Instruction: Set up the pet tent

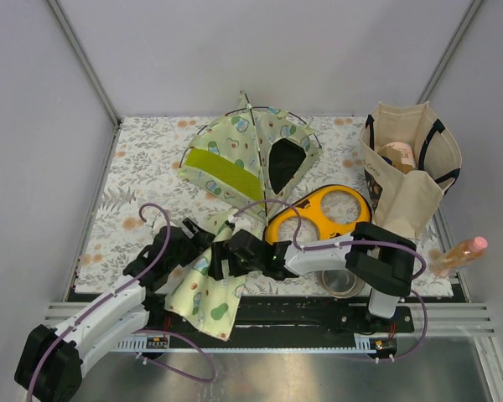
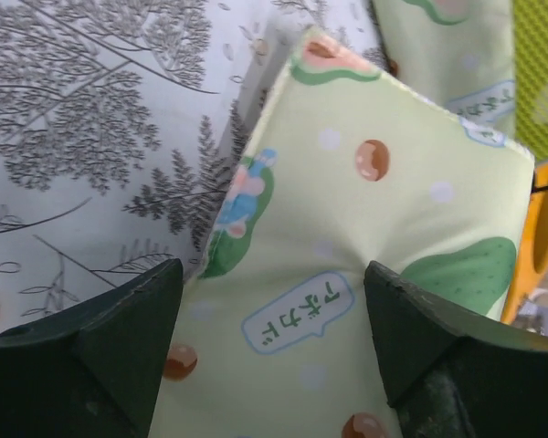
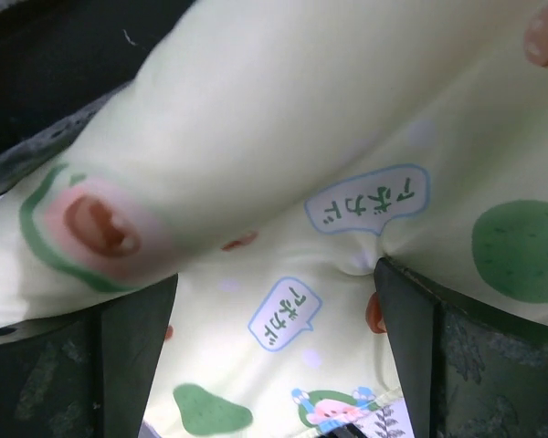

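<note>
**A:** Where is everything on the table (image 1: 142,163)?

**B:** The tent (image 1: 235,138) stands at twelve o'clock, poles crossed at its peak, dark doorway facing about five. The matching mat (image 1: 203,303) lies with its far end close to it at seven, rumpled and hanging over the near edge. The feeder (image 1: 318,213) sits at four, just in front of the doorway.

**A:** And the grippers?

**B:** Both straddle the mat. The left gripper (image 2: 272,269) has its jaws apart with padding between them, and the right gripper (image 3: 274,274) is spread wide over a bulge. I cannot tell whether either one presses yet.

**A:** So how to do this well?

**B:** I'd pinch one edge at two separated spots and lift evenly so the mat flattens. Then I'd carry it toward twelve, pass the feeder on its nine o'clock side, and slide it in low without knocking the poles
</note>
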`<state>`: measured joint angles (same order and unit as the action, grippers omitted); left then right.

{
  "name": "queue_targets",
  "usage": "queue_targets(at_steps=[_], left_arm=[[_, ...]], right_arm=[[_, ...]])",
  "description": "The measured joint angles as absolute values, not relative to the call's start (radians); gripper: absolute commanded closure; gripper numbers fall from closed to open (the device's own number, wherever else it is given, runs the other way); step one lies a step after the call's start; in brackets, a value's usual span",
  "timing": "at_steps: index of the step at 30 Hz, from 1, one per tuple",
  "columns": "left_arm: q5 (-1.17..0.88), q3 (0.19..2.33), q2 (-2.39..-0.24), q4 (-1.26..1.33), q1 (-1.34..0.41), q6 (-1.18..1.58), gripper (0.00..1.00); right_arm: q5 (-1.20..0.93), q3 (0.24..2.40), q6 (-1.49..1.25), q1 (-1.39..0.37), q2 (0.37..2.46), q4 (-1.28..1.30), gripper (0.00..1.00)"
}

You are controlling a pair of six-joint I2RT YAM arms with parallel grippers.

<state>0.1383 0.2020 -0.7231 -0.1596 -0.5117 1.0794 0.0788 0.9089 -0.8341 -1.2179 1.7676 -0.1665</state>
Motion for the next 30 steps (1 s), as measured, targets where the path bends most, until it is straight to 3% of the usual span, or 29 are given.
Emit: queue_targets(at_steps=[5, 16, 27, 30], left_arm=[[0.103, 0.199, -0.645, -0.157, -0.514, 1.043, 0.05], [0.084, 0.157, -0.524, -0.114, -0.516, 0.973, 0.01], [0.048, 0.059, -0.485, 0.044, -0.519, 1.093, 0.03], [0.026, 0.057, -0.453, 0.047, -0.525, 1.094, 0.03]], right_arm=[[0.072, 0.91, -0.816, -1.224, 1.788, -0.221, 0.01], [0.087, 0.846, -0.913, -1.224, 1.805, -0.388, 0.02], [0.088, 0.71, -1.049, -1.208, 1.821, -0.636, 0.34], [0.089, 0.678, -1.095, -1.203, 1.824, -0.678, 0.38]])
